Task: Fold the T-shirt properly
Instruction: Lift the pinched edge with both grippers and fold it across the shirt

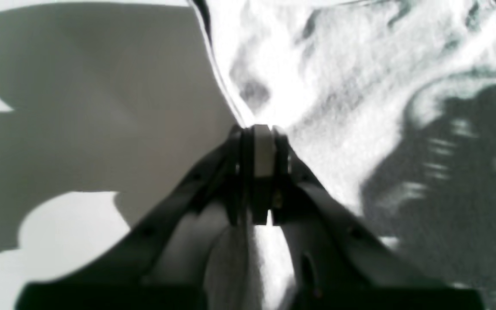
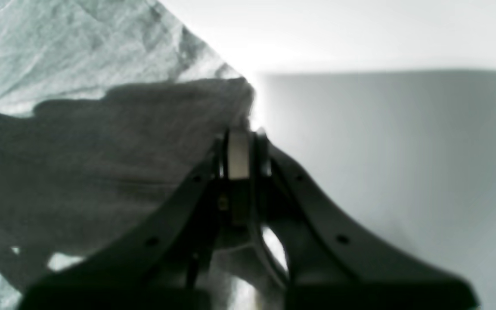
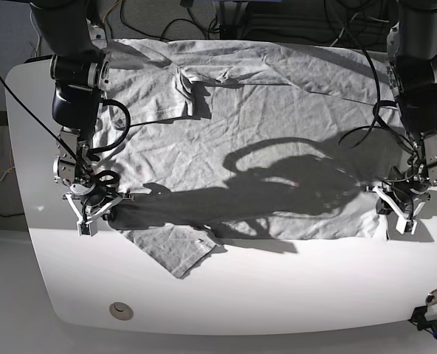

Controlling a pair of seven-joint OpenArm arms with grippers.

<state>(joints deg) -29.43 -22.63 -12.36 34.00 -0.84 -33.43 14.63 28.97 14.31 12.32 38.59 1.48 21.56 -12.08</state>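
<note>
The heather-grey T-shirt [image 3: 263,147] lies spread and wrinkled over the white table, with one sleeve [image 3: 176,254] pointing toward the front edge. No lettering shows. My left gripper [image 3: 397,212] is at the shirt's right edge in the base view. In the left wrist view it [image 1: 261,129] is shut on the cloth's edge [image 1: 338,86]. My right gripper [image 3: 91,212] is at the shirt's left edge. In the right wrist view it [image 2: 240,131] is shut on a corner of the cloth [image 2: 80,150]. Arm shadows fall across the shirt.
The white table [image 3: 277,302] has rounded corners and a round hole [image 3: 119,311] near the front left. Cables [image 3: 226,15] hang behind the far edge. A black plug [image 3: 425,317] sits at the front right corner.
</note>
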